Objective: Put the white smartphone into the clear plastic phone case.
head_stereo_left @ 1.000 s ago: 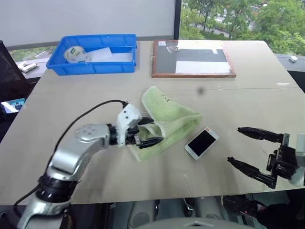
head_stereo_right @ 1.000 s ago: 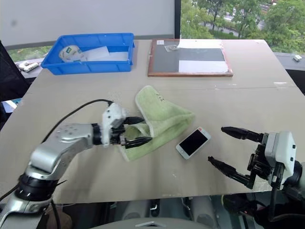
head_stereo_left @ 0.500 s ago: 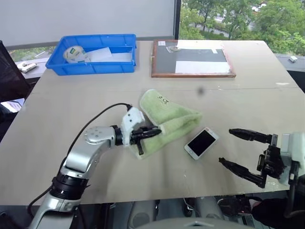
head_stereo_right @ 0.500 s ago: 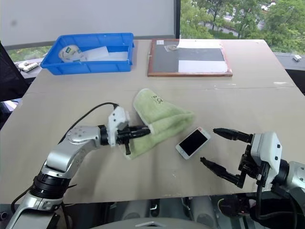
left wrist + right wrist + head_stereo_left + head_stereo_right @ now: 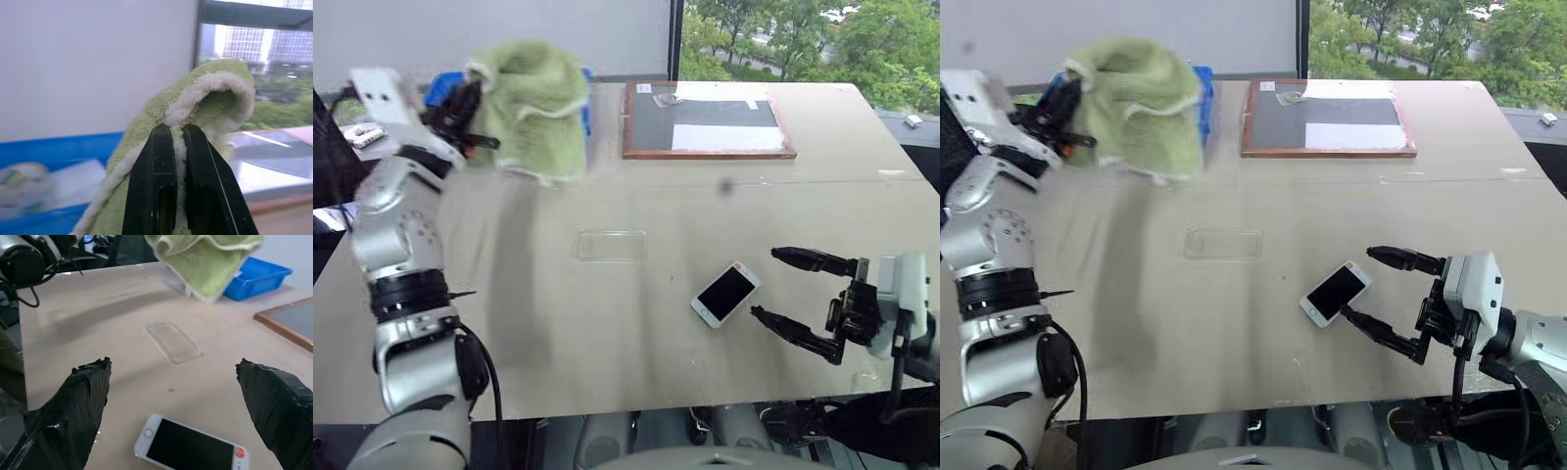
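Our left claw pinches the towel; right claw gapes empty. Phone may skid when nudged toward the case.

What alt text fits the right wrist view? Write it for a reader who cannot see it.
The open right gripper hovers just short of the white smartphone, which lies screen-up on the table. Beyond it lies the clear plastic phone case, with the green towel hanging above.

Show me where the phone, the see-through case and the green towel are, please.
white smartphone point(image 5: 726, 293), left eye view, middle of its black screen.
clear phone case point(image 5: 611, 245), left eye view, its flat centre.
green towel point(image 5: 536, 108), left eye view, hanging front fold.
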You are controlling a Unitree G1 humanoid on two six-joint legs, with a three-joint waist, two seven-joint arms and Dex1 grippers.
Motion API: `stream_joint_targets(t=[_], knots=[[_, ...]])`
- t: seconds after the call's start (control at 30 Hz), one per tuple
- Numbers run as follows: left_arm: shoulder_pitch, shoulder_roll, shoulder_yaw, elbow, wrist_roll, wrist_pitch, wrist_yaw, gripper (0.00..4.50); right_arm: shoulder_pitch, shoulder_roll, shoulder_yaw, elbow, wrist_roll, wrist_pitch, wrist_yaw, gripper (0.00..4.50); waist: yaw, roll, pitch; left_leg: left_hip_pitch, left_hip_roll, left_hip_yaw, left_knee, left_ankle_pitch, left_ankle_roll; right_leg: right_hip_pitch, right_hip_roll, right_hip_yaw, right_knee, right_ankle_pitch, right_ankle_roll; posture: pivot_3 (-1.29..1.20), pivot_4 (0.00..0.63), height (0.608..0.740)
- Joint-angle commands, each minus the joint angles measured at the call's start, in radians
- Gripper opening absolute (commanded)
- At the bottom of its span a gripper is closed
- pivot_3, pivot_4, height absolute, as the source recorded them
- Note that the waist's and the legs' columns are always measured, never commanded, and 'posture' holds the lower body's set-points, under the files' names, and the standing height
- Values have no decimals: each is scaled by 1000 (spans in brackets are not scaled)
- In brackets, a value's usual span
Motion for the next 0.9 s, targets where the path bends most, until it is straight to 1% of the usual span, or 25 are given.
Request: stream_joint_targets(t=[0.03,0.17,0.33,0.4,0.43,0.47,0.5,0.57,0.63,0.67,0.7,0.73,0.77,0.83,0.9], knots=[[8,43,9,28,46,-70,7,122,-21,6,2,9,12,-20,9,4500,2,-1,0,0,0,0,0,0,0,0,0,0,0,0,0,0,150,740],[105,90,-9,116,138,-71,47,122,-19,16,12,15,5,-30,19,4500,-4,-1,-1,1,1,0,0,0,0,0,0,1,1,-1,-1,0,150,740],[217,137,-58,177,198,-84,-4,122,-22,18,10,18,13,-35,31,4500,-6,-2,0,3,3,1,-1,0,0,0,1,2,2,-1,-1,0,150,740],[243,144,-60,172,192,-94,-40,122,-34,20,9,17,22,-33,25,4500,-1,-4,-1,2,3,0,-1,0,0,0,0,0,2,-2,-4,0,150,740],[249,147,-58,171,188,-86,-50,573,-39,22,10,16,26,-32,21,4500,1,-5,-2,2,4,0,0,0,0,0,-1,0,2,-2,-4,0,150,740],[253,147,-54,168,179,-68,-59,753,-42,24,10,14,30,-31,18,4500,2,-5,-2,1,4,0,0,0,0,0,-2,0,2,-2,-4,0,150,740],[257,144,-48,160,163,-44,-72,1029,-44,27,11,12,33,-31,15,4500,3,-5,-2,2,3,0,0,0,0,0,-2,0,2,-2,-4,0,150,740],[272,129,-27,114,110,5,-103,1934,-48,30,12,10,37,-30,11,4500,3,-5,-2,2,3,0,0,0,0,0,-5,0,2,-2,-4,0,150,740],[296,108,-4,25,22,85,-151,2738,-52,33,13,9,41,-28,8,4500,2,-5,-2,1,3,1,0,0,0,0,-6,0,1,-2,-4,0,150,740],[315,97,3,-44,-34,142,-183,3295,-58,35,12,9,49,-26,3,4500,2,-5,-2,1,3,1,0,0,0,0,-7,0,1,-2,-4,0,150,740],[330,92,8,-92,-71,182,-203,3631,-62,36,11,9,54,-24,-1,4500,0,-5,-2,1,2,1,0,0,0,0,-7,0,1,-2,-4,0,150,740],[354,89,7,-164,-128,244,-236,4112,-69,37,10,8,63,-21,-7,4500,-1,-5,-2,1,2,1,0,0,0,0,-8,0,1,-2,-4,0,150,740],[377,90,3,-229,-176,301,-261,4461,-75,39,8,8,72,-18,-13,4500,-4,-5,-2,1,2,1,0,0,0,0,-8,0,1,-2,-4,0,150,740],[413,101,-18,-359,-277,429,-304,4461,-89,38,6,10,88,-11,-23,4500,-6,-5,-2,1,2,0,0,0,0,0,-8,0,1,-2,-4,0,150,740],[422,103,-51,-455,-310,492,-302,4461,-104,32,5,10,99,-5,-30,4500,-6,-5,-2,1,2,0,0,0,0,0,-7,0,2,-2,-4,0,150,740]])
